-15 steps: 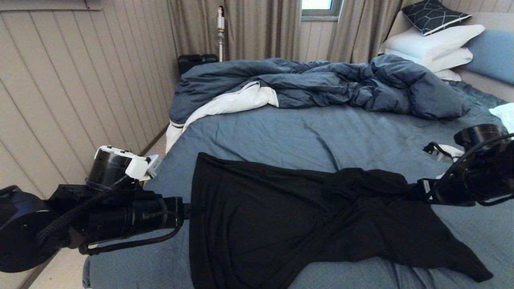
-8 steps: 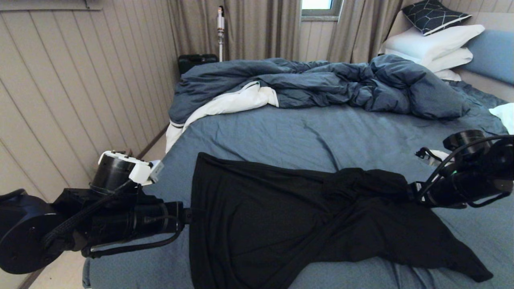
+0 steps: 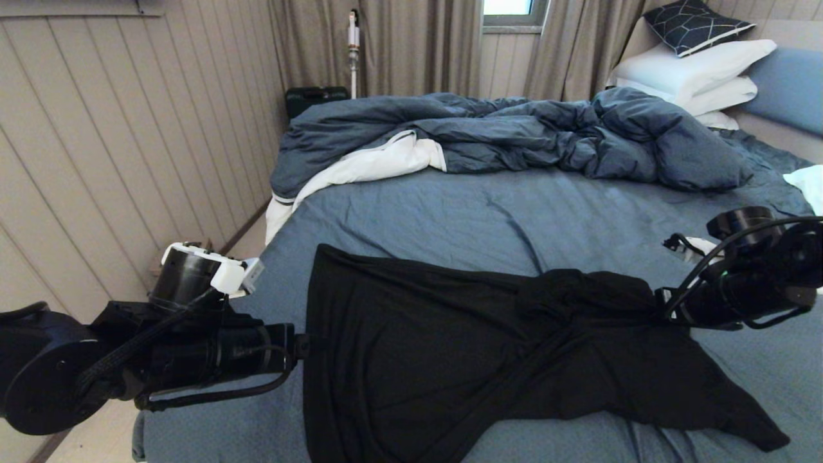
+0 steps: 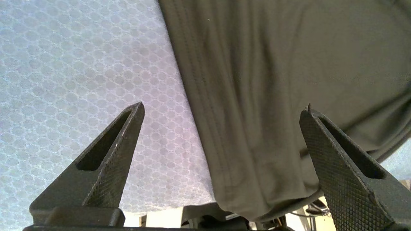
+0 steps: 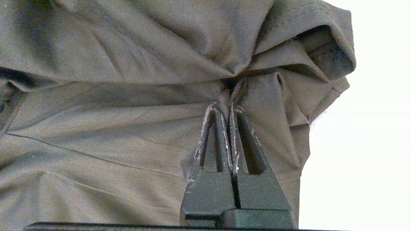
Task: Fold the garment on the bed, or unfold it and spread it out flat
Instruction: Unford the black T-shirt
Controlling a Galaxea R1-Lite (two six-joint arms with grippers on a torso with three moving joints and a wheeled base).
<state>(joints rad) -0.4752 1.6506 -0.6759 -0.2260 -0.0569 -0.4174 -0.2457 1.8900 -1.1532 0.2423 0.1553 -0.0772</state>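
Right gripper (image 5: 229, 107) just snapped closed; it was wide a second ago. Right wrist view shows the two fingers pinched together with a ridge of the garment (image 3: 463, 347) caught between the tips, on the bunched section toward the bed's (image 3: 450, 212) right edge. Right arm also dropped slightly lower onto the cloth over the last second.

Left gripper (image 4: 221, 109) hasn't changed: fully open, fingers straddling the garment's straight hem at the bed's left edge, one finger over bare sheet, one over black cloth. Nothing held on that side yet.

Garment position: on the near half of the bed, spread fairly flat on the left, twisted and bunched on the right, one tail running toward the near right corner. Plain black side up; no print visible.

My read: right side is now secured, so I've got one anchor. Next I'd close the left on the hem, then pull both ends apart to take the twist out. Risk: right pinch looks shallow, may slip under tension.

Duvet (image 3: 514, 135) stays heaped along the far edge, well apart from the garment.
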